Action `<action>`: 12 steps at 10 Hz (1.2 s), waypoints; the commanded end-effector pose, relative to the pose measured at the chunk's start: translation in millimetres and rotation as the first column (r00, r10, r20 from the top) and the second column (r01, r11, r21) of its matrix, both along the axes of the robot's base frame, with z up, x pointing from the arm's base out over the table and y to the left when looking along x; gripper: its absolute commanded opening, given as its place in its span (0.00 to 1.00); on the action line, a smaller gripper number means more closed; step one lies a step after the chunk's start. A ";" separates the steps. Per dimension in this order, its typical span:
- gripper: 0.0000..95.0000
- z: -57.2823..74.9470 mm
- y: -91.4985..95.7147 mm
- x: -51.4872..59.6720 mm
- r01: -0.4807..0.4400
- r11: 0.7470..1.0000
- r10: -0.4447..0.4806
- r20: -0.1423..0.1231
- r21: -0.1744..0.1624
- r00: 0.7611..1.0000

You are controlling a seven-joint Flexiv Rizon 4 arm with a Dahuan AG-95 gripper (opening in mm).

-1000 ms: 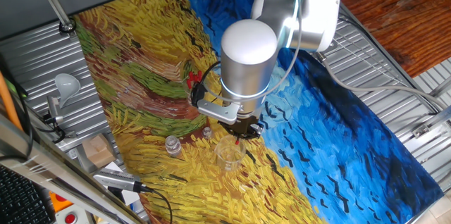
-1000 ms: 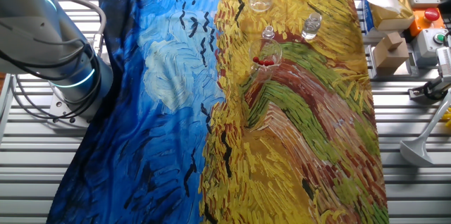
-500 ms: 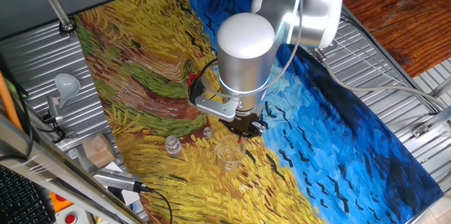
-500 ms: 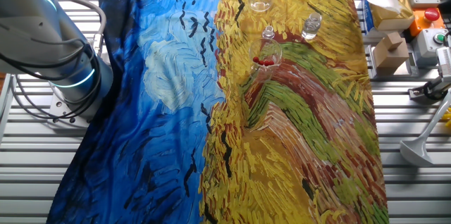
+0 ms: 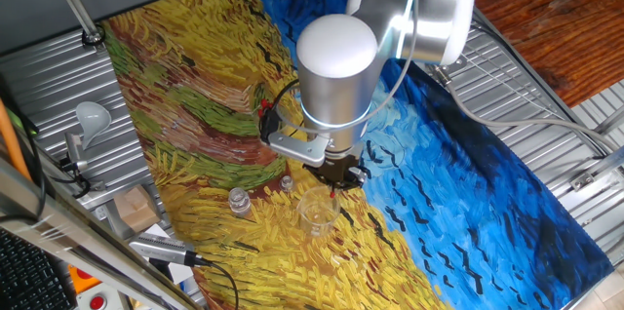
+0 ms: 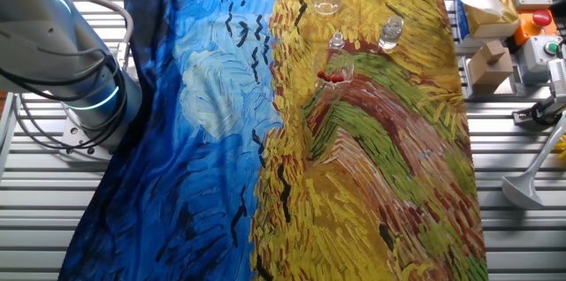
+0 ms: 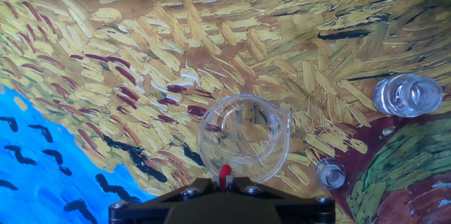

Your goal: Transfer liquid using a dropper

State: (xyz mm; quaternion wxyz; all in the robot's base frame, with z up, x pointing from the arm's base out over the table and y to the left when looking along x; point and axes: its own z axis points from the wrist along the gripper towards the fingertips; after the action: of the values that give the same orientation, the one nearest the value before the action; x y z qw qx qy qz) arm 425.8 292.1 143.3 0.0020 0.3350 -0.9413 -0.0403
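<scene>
Hand over a clear beaker
The hand is clamped on a red-bulbed dropper; a small vial sits at the beaker's 4 o'clock.

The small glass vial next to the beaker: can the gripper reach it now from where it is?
Probably yes. The small glass vial stands uncovered on the cloth beside the beaker. However, the gripper seems to hold a dropper over the beaker, so it is occupied.
</scene>
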 end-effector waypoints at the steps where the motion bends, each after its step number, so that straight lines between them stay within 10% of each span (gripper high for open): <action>1: 0.00 0.1 0.1 -0.3 -0.002 1.000 0.002 -0.001 0.002 1.000; 12: 0.00 -13.9 -3.1 3.4 -0.006 1.000 0.006 0.008 -0.008 1.000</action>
State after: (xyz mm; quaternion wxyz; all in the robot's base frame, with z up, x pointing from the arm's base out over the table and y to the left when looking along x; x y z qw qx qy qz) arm 429.5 289.1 128.4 -0.0001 0.3376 -0.9406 -0.0349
